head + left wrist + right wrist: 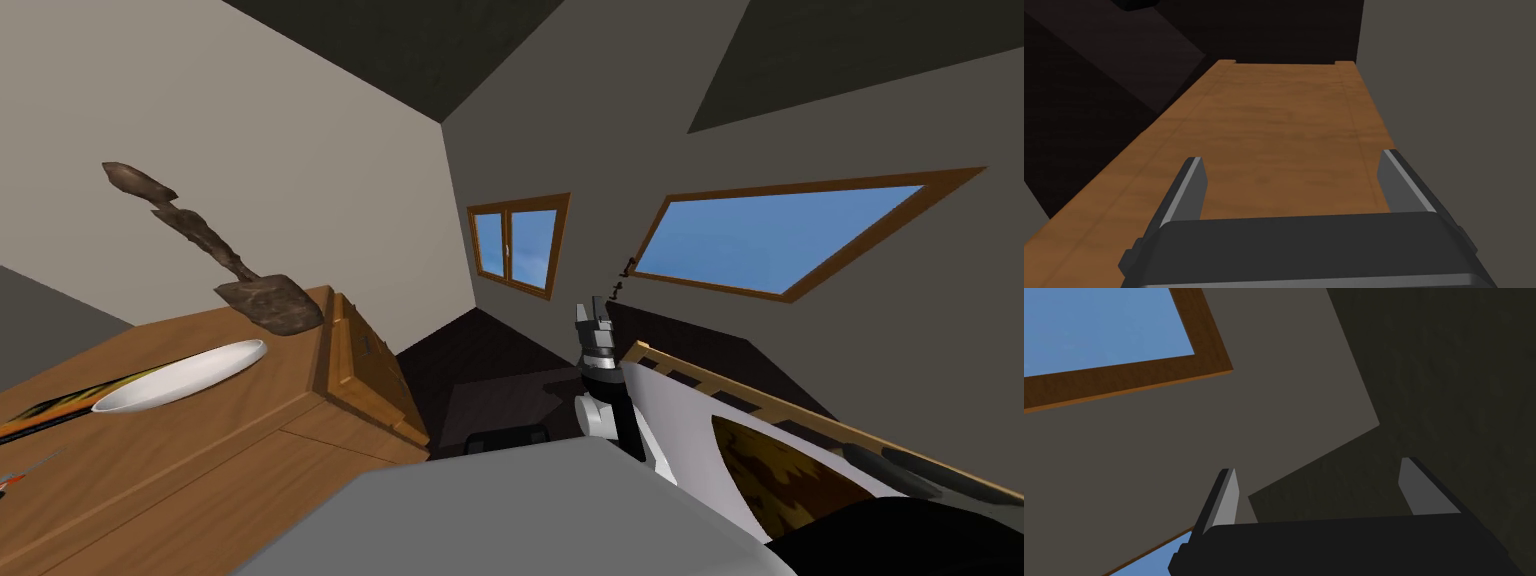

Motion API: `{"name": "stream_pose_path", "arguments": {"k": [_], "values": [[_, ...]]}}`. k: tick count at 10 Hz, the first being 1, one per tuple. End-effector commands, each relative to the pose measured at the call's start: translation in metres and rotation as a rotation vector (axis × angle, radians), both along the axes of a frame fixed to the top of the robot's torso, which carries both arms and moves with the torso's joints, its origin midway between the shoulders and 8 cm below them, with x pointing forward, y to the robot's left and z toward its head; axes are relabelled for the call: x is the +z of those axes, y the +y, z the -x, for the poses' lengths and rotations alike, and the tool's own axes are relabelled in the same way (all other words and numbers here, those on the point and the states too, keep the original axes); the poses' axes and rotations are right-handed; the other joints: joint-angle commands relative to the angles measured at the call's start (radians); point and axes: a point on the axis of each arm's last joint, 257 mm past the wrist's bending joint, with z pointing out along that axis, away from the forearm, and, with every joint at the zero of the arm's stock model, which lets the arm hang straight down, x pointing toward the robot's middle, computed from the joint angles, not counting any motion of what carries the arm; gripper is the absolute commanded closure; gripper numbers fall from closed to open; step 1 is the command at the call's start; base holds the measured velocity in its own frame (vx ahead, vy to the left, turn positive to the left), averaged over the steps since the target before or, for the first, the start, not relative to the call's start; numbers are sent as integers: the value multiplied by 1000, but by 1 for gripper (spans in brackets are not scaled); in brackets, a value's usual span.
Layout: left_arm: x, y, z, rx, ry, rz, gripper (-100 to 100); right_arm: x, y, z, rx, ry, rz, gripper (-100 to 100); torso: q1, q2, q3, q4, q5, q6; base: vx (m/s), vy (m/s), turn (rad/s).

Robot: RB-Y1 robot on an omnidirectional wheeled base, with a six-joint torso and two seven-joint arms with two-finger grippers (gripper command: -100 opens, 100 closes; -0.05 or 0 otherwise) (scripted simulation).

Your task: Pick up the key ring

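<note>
— Key ring (622, 279)? I take it for that small red and silver thing on the wooden dresser, at the left edge of my head view.
— Hands?
— Both spread and empty. My left gripper (1291, 185) faces a wooden surface (1274, 115), so I judge the left nearer.

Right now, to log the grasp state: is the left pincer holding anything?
No, the left pincer stands wide open above a wooden surface, gripping nothing.
</note>
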Motion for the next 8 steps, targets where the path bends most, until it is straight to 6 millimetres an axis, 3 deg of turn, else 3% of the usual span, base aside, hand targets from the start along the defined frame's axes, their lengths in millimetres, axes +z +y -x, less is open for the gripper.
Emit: {"name": "stream_pose_path", "arguments": {"k": [1,3,5,7,8], "values": [[3,0,0,-1,12,15,-100,0,0,0,0,0,0,0,0,0,0,0,0,0,17,43,-81],[11,13,2,0,19,-22,-100,0,0,0,0,0,0,0,0,1,1,0,1,-1,2,14,11],[44,32,0,-1,67,-56,-100,0,0,0,0,0,0,0,0,1,0,0,0,0,34,59,-155],[44,32,0,-1,67,-56,-100,0,0,0,0,0,0,0,4,-1,-1,0,1,-1,16,69,-56],[57,38,-3,-1,80,-70,-100,0,0,0,0,0,0,0,2,1,0,0,1,-1,33,62,-152]]}}
